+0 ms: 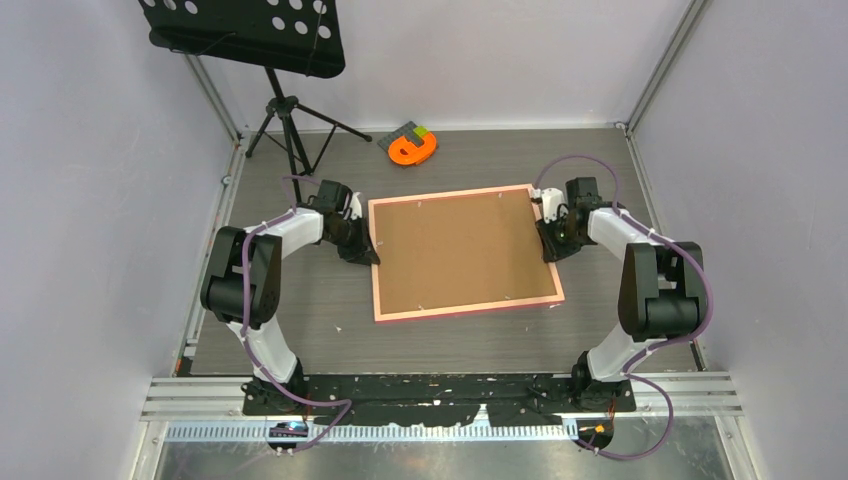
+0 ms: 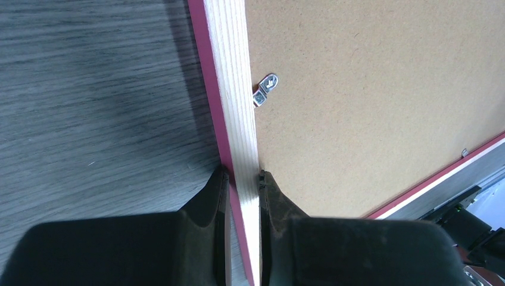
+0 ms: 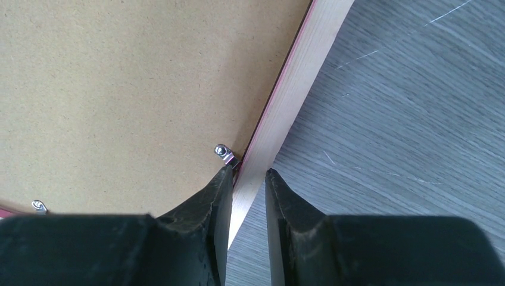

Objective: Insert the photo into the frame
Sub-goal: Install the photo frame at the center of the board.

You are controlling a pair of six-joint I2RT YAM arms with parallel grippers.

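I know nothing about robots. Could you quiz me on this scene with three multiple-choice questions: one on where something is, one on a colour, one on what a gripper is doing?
1. Where does the orange object lie?
A) on the table, beyond the far edge of the frame
B) on top of the frame
C) in a gripper

2. What colour is the board filling the frame?
A) blue
B) brown
C) white

3. What is the left gripper doing?
A) hanging open above the table
B) holding the orange object
C) shut on the frame's edge

Answers:
1 A: the top view shows it lying apart from the frame, farther back.
2 B: every view shows plain brown board.
3 C: its wrist view shows the fingers pinching the edge from both sides.
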